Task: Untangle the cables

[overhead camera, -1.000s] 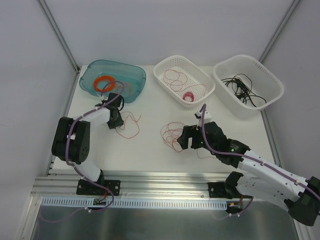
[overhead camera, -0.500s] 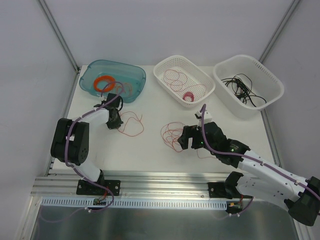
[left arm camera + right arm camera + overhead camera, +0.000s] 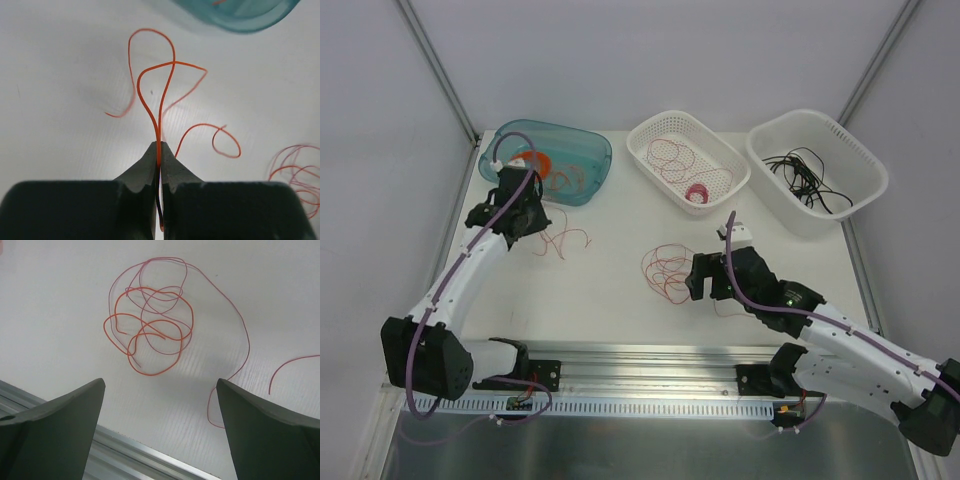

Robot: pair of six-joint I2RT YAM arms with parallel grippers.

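Gripping an orange cable (image 3: 159, 134), left pincer (image 3: 159, 150) clamped, right pincer (image 3: 160, 384) wide above tangled cables (image 3: 150, 335)

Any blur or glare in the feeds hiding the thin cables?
Top external: even, soft light on the table, no glare. Left wrist: the orange cable is sharp at the left pincer, the teal tub beyond is blurred. Right wrist: the right pincer is dark and soft-edged, the tangled cables crisp.
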